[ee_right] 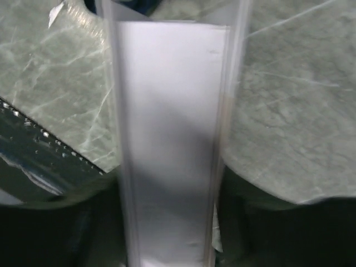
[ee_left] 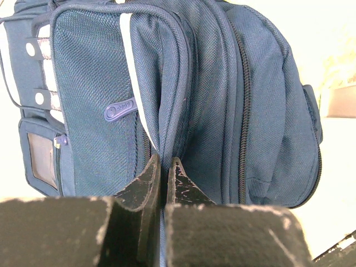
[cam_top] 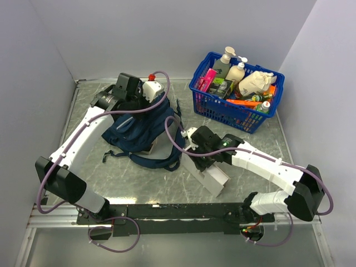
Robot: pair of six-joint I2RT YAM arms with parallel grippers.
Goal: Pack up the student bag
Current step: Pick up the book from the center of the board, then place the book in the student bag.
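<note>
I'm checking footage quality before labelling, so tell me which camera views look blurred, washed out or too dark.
Top external: evenly lit and sharp. Left wrist: the student bag is sharp, but the background beside it is blown out to white. Right wrist: the white box has soft, blurred edges, and the bottom corners are very dark.

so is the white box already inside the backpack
No, the white box lies flat on the table beside the backpack, fully outside it.
</note>
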